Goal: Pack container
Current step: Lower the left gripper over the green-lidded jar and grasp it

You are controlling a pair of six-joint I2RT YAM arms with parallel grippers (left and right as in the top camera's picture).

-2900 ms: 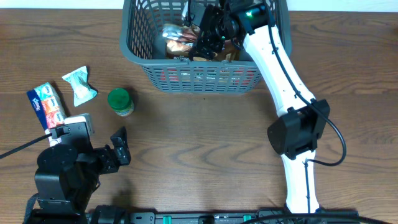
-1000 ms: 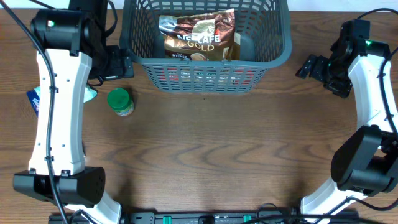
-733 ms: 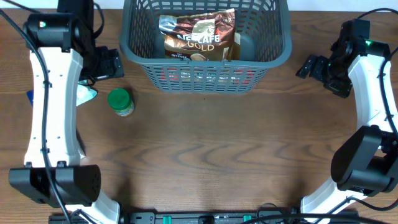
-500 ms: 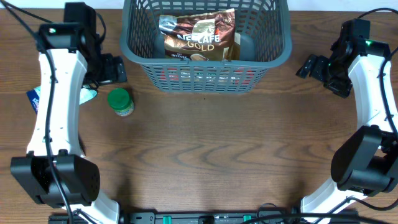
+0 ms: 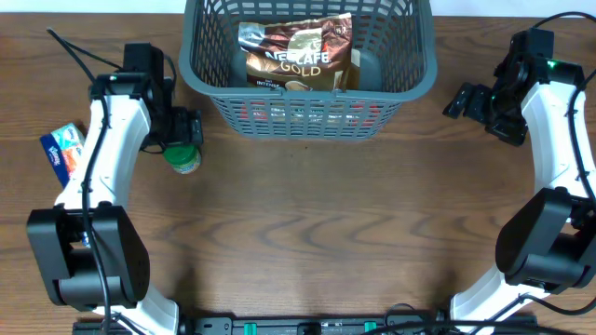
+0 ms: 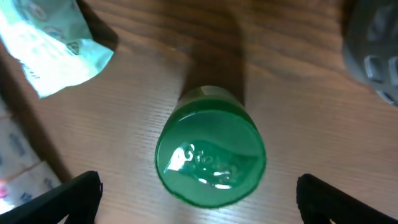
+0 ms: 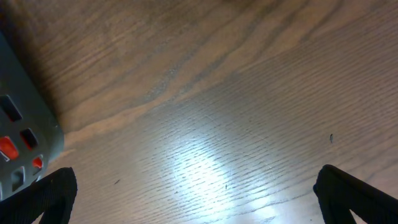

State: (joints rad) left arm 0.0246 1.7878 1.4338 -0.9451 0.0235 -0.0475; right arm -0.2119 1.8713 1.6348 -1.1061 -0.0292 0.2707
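Note:
The dark grey lattice container (image 5: 424, 79) stands at the table's back middle, holding a brown Nescafe Gold coffee bag (image 5: 298, 56). A green-lidded jar (image 5: 183, 158) stands upright left of it; in the left wrist view the jar (image 6: 210, 155) sits between the spread fingers. My left gripper (image 5: 177, 130) is open, right over the jar, not touching it (image 6: 199, 193). My right gripper (image 5: 470, 100) is open and empty over bare table right of the container (image 7: 196, 186). The container's corner shows in the right wrist view (image 7: 25, 130).
A pale green packet (image 6: 43, 43) lies left of the jar, hidden by the arm in the overhead view. A blue and white box (image 5: 63, 151) lies at the far left. The container's corner (image 6: 376, 50) is close on the jar's right.
My left arm has swung down from the front left to over the green jar. The right arm has moved out of the container to over the bare table right of it.

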